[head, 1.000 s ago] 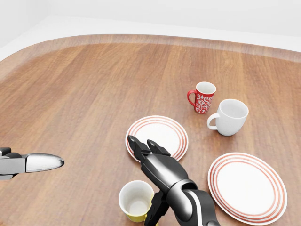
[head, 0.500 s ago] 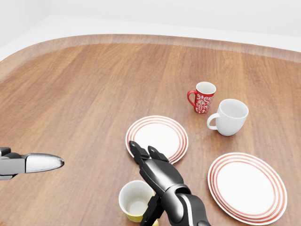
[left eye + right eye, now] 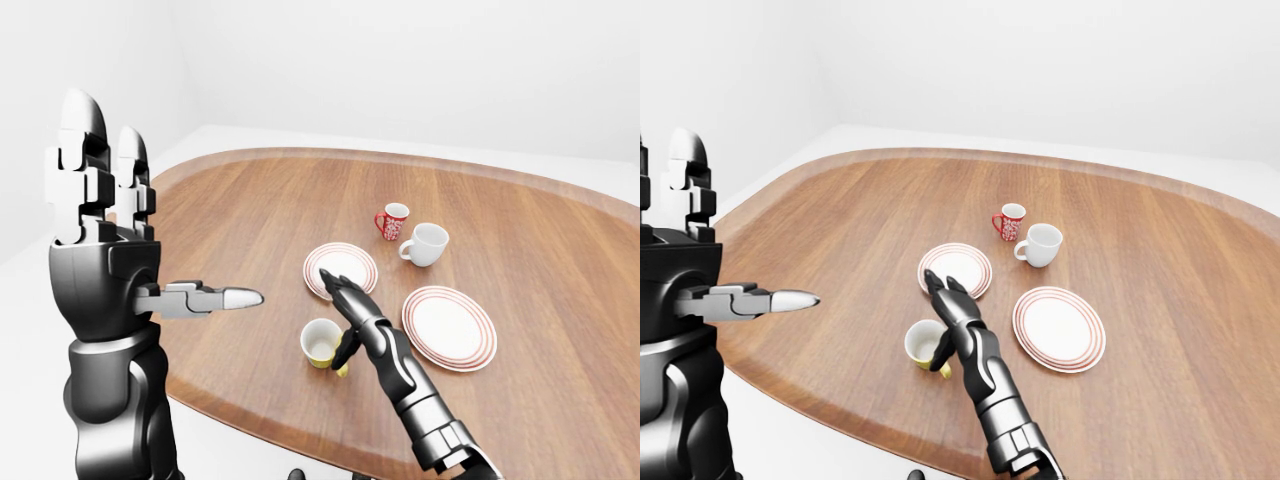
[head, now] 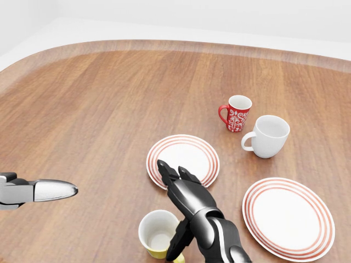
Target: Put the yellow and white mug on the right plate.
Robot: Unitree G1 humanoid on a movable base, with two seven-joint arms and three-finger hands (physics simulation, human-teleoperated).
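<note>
One open right hand [image 4: 176, 189] edged rightward beside yellow and white mug [image 4: 158, 234], left hand [image 3: 100, 195] open

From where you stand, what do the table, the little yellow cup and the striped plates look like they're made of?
The table looks like wood with a satin varnish: brown grain streaks, soft sheen. The yellow and white mug looks like glazed ceramic, smooth with a white inside. Both plates, left plate and right plate, look like glossy white ceramic with red rings. All are rendered, so this is only appearance.
</note>
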